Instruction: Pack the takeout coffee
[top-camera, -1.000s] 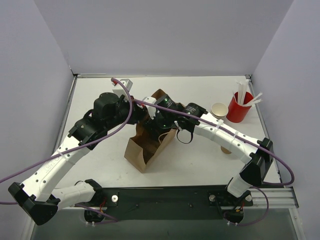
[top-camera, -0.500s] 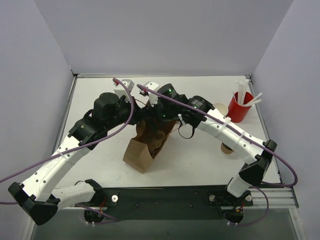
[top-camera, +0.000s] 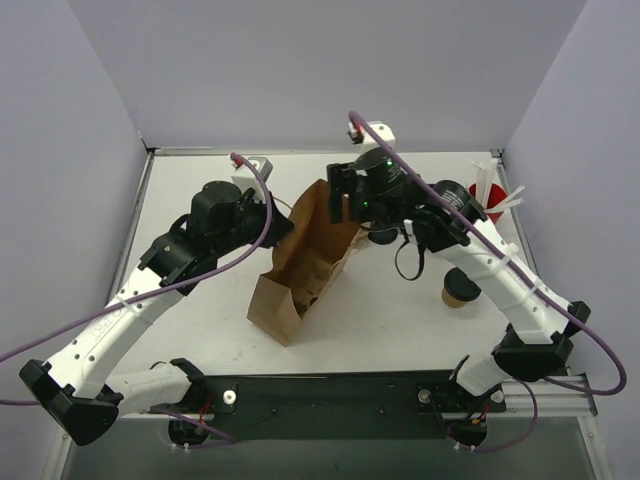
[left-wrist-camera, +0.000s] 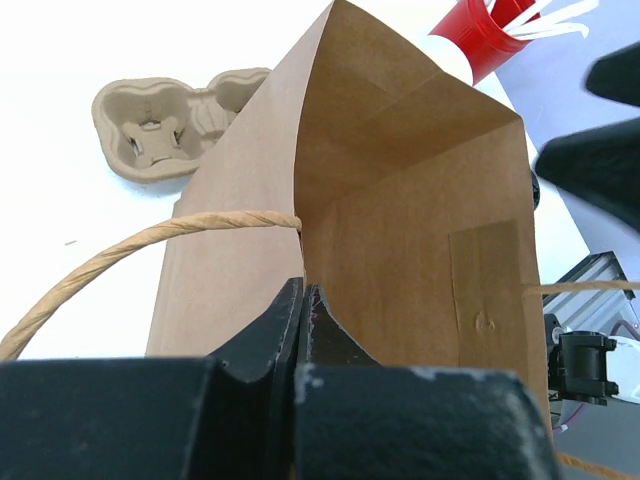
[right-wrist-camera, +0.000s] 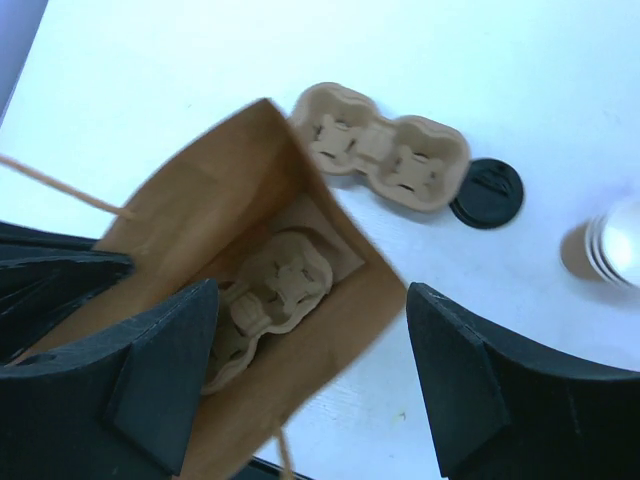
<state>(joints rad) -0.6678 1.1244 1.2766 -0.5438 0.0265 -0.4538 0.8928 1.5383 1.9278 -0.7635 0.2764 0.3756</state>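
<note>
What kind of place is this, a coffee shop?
Probably a robot practice booth, not a real shop. Plain walls box in a white table, two robot arms are bolted at its edge, and takeout things sit there: paper bag, cup carrier, lidded coffee cup.

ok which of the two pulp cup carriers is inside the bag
The carrier lying at the bottom of the open paper bag. The other carrier sits outside on the table, beside a loose black lid.

Tray (right-wrist-camera: 270, 290) in bag (right-wrist-camera: 190, 200) — second tray (right-wrist-camera: 385, 160) beside it
</note>
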